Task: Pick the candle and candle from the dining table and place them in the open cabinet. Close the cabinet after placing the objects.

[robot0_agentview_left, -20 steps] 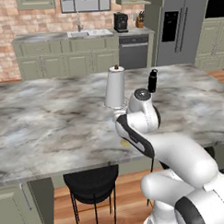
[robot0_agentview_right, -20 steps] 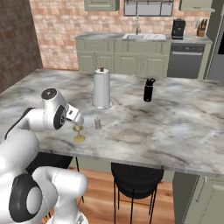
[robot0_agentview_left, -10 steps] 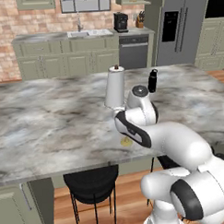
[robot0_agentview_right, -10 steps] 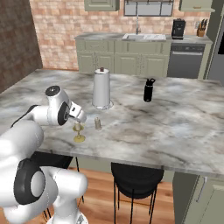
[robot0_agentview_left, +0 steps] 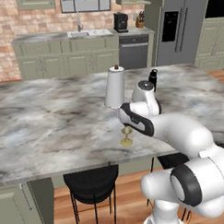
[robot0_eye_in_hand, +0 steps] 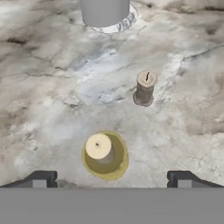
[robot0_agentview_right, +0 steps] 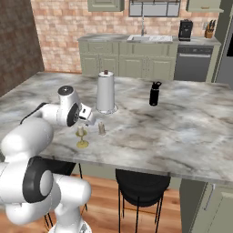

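Higher than a second ago, the gripper (robot0_eye_in_hand: pixel 109 178) now hangs directly above the cream candle (robot0_eye_in_hand: pixel 99 147) on its gold holder, with the arm's wrist swung further forward over the table; neither candle has shifted. Its two fingers stand wide apart, one on either side of the holder's round foot in the hand view, touching nothing.

That cream candle (robot0_agentview_right: pixel 82 132) stands upright near the front edge of the marble dining table (robot0_agentview_right: pixel 191 136), just under the gripper (robot0_agentview_right: pixel 87 122). From the left base view the candle (robot0_agentview_left: pixel 126 133) shows beneath the dark wrist. The small grey candle (robot0_agentview_right: pixel 101 128) stands upright just beside it, a little further from the front edge and apart from it; in the hand view this stubby candle (robot0_eye_in_hand: pixel 145 88) sits beyond and to the right of the cream one.

Further in from the edge stands the tall white paper towel roll on a holder (robot0_agentview_right: pixel 105 93) with a dark knob, and a black bottle (robot0_agentview_right: pixel 155 93) stands well apart towards the far edge.
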Robot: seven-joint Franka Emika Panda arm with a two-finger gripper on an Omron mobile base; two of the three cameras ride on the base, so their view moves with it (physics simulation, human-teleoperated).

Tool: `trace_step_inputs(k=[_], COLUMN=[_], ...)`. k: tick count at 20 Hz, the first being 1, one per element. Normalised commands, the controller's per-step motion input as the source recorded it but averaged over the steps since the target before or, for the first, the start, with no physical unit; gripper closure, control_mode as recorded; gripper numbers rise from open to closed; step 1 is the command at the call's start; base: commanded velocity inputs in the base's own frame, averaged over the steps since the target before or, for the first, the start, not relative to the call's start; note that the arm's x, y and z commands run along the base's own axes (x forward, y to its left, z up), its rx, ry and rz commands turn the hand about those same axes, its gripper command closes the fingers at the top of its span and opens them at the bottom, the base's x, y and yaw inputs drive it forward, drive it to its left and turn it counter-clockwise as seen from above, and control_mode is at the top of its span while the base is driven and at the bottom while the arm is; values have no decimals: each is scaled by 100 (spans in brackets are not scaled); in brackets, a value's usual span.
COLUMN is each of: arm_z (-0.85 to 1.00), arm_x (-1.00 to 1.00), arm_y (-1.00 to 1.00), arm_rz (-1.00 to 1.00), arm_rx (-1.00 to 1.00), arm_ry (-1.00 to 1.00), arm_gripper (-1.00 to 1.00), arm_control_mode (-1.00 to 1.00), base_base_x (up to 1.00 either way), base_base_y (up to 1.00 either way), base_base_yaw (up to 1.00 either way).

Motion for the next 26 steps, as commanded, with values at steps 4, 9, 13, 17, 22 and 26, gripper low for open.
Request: trace_step_inputs(k=[4, 9, 13, 17, 22, 26], arm_z=[0, -2, -22, -24, -18, -16], arm_x=[-7, -2, 16, 11, 0, 0], arm_y=[0, 0, 0, 0, 4, 8], arm_rz=[17, 6, 0, 0, 0, 0], arm_rx=[0, 0, 0, 0, 0, 0], arm_ry=[8, 1, 0, 1, 1, 0], arm_gripper=[-100, -100, -100, -100, -100, -100], arm_control_mode=[-100, -100, -100, -100, -100, -100], base_base_x=[0, 0, 0, 0, 0, 0], base_base_y=[0, 0, 0, 0, 0, 0], base_base_yaw=[0, 0, 0, 0, 0, 0])
